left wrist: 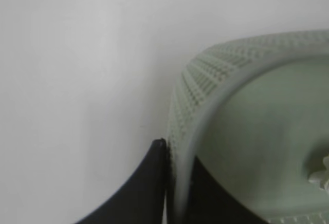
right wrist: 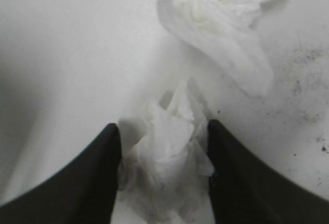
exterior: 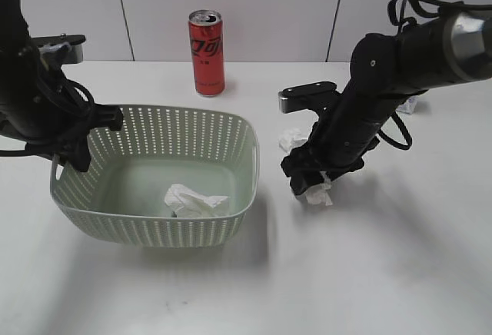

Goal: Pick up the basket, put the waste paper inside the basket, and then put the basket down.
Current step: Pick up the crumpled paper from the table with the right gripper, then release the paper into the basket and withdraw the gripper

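Observation:
The pale green basket (exterior: 154, 231) is at the left, with one white waste paper wad (exterior: 192, 200) inside. My left gripper (exterior: 77, 158) is shut on the basket's left rim; the left wrist view shows the rim (left wrist: 205, 80) pinched between the jaws (left wrist: 175, 152). The basket looks tilted, its left side higher. My right gripper (exterior: 311, 185) is down at the table right of the basket. Its fingers (right wrist: 163, 131) are closing on a waste paper wad (right wrist: 167, 157), also seen in the exterior view (exterior: 319, 194). Another wad (exterior: 290, 139) (right wrist: 221, 23) lies just beyond it.
A red drink can (exterior: 206, 52) stands upright at the back, behind the basket. A small white object (exterior: 407, 104) lies on the table behind my right arm. The table top is white, with a white wall at the back.

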